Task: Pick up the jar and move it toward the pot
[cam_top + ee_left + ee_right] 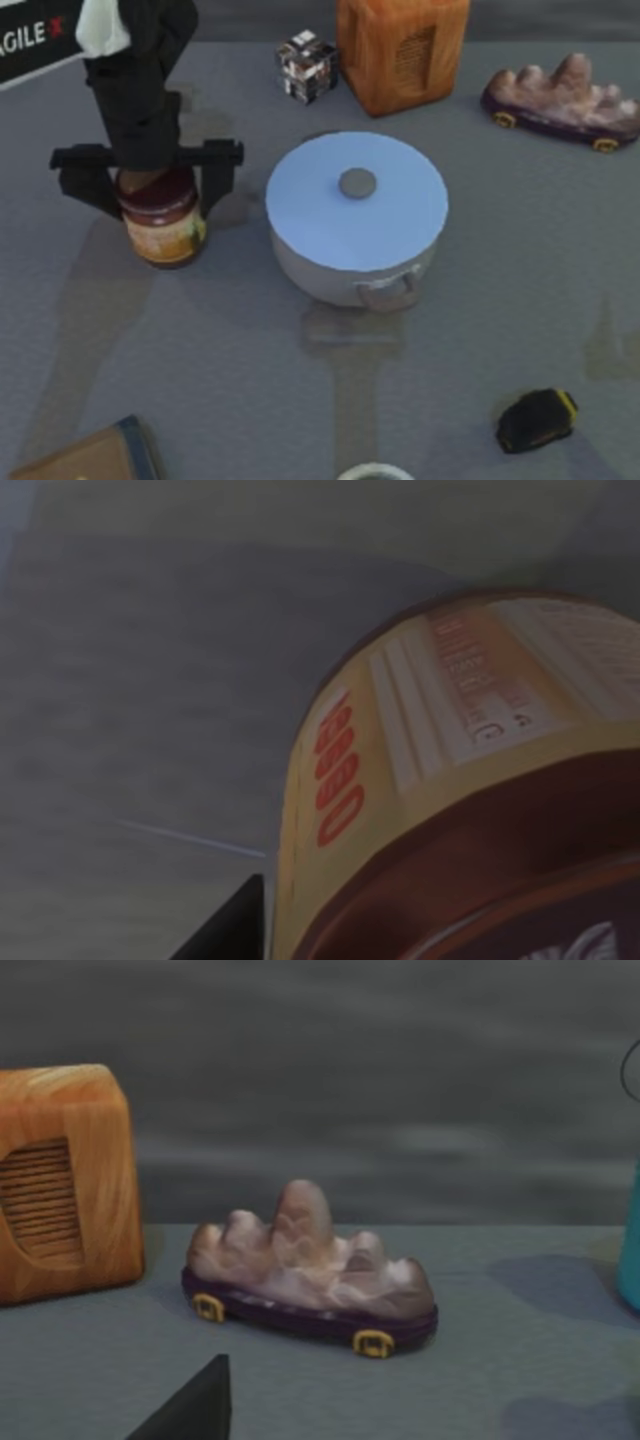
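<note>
The jar, small with a dark brown lid and a yellow-orange label, stands left of the pot in the top view. My left gripper comes down over it, shut on the jar with one black finger against each side. In the left wrist view the jar fills the lower right of the picture, and one finger presses beside its label. The pot, silver-grey with a light-blue lid and grey knob, sits mid-table with its handle toward the front. Of my right arm only one finger shows, with nothing near it.
An orange-brown wooden block and a small patterned cube stand behind the pot. A rock-shaped piece on a purple base lies back right. A black and yellow object, a white cup rim and a book corner lie along the front.
</note>
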Robot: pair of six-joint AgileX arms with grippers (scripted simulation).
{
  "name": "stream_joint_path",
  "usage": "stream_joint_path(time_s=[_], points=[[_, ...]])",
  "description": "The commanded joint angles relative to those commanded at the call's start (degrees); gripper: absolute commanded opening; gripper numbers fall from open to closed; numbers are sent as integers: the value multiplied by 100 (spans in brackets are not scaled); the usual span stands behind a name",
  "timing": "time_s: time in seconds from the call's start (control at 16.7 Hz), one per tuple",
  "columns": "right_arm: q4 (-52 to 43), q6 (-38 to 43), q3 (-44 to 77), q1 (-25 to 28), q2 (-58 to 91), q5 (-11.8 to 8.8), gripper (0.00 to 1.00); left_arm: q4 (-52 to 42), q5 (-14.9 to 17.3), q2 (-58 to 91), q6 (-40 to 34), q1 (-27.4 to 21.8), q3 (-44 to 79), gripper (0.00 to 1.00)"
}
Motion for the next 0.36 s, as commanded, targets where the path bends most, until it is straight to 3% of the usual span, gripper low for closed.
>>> stream_joint_path(time_s=[0.36], points=[[0, 0, 0, 0, 0, 0, 100, 0, 0, 0, 0, 0, 0, 100]])
